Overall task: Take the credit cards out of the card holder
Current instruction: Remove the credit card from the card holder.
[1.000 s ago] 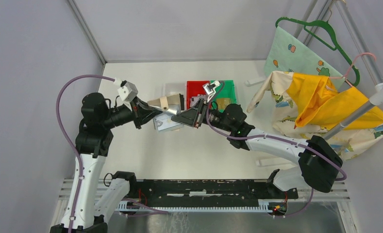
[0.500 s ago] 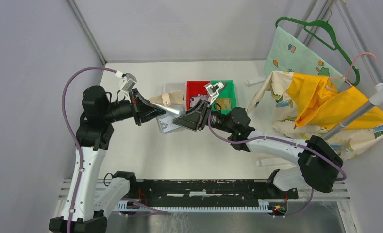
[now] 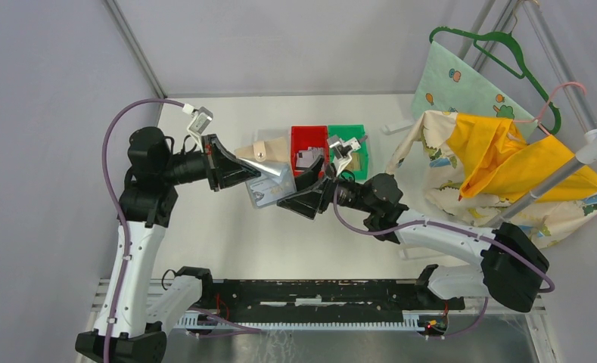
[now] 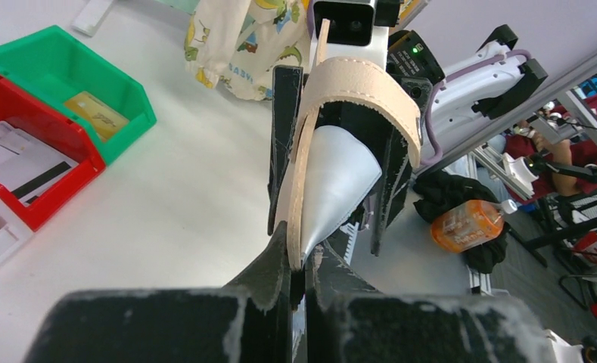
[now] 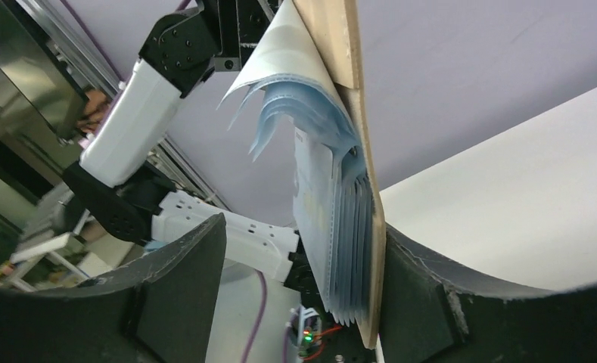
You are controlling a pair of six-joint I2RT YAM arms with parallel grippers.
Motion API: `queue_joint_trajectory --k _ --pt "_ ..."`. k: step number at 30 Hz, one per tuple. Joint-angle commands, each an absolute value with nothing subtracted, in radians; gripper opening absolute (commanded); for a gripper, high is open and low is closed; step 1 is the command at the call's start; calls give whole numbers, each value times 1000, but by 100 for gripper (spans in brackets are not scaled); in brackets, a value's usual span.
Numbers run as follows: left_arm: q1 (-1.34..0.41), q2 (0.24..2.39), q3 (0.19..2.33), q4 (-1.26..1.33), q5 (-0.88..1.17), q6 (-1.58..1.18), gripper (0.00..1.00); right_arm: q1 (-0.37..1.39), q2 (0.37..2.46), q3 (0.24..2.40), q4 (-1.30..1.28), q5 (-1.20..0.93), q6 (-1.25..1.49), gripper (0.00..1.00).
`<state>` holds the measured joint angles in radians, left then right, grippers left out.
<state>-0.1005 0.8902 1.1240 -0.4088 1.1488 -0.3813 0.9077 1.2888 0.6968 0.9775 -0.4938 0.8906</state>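
Left gripper (image 4: 299, 274) pinches the card holder (image 4: 356, 79) by its beige edge, up over the table (image 3: 219, 227); right gripper (image 5: 301, 280) stands spread around the hanging clear sleeves (image 5: 333, 219). Looks like a card is being sought: next, close on one card's edge.

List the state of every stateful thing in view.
Beige leather-like card holder, open, held off the table.
Clear plastic sleeves, fanned out.
Left gripper, shut on the card holder.
Right gripper, open around the sleeves.
Green plastic bin, holds a gold-tan card.
Red plastic bin, holds cards.
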Motion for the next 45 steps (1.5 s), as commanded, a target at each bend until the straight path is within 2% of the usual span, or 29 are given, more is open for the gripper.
queue_joint_trajectory --k 1,8,14,18,23,24,26,27,29,30,31,34,38,44,45 --pt "-101 879 1185 -350 1223 -462 2 889 1240 742 951 -512 723 70" --pt "-102 881 1202 -352 1296 -494 2 849 1282 857 813 -541 631 68" --pt "-102 878 1200 -372 1323 -494 2 846 1318 930 856 -569 627 67" --pt "-101 885 1198 -381 1328 -491 2 847 1355 998 898 -660 670 67" --pt "-101 900 1209 -463 1323 -417 3 855 1362 1013 943 -723 696 62" --pt "-102 904 1212 -486 1317 -400 5 857 1361 1010 947 -730 698 58" --pt "-102 912 1220 -523 1306 -363 9 859 1361 995 985 -737 719 43" --pt "-101 916 1226 -534 1300 -355 16 859 1367 988 1006 -738 737 29" --pt "-102 923 1243 -555 1288 -337 42 859 1382 998 1015 -745 767 8" --pt "-102 925 1251 -559 1287 -333 51 859 1387 1007 993 -744 769 1" --pt "-102 925 1256 -559 1287 -334 64 859 1392 1015 972 -737 769 0" --pt "-101 918 1263 -559 1318 -328 77 857 1385 1000 955 -709 771 0" --pt "-102 884 1254 -616 1352 -235 80 852 1372 975 966 -660 799 0" --pt "-102 866 1237 -711 1346 -95 69 853 1394 978 1037 -668 895 0" --pt "-102 866 1235 -718 1333 -81 64 853 1393 975 1042 -672 903 0"
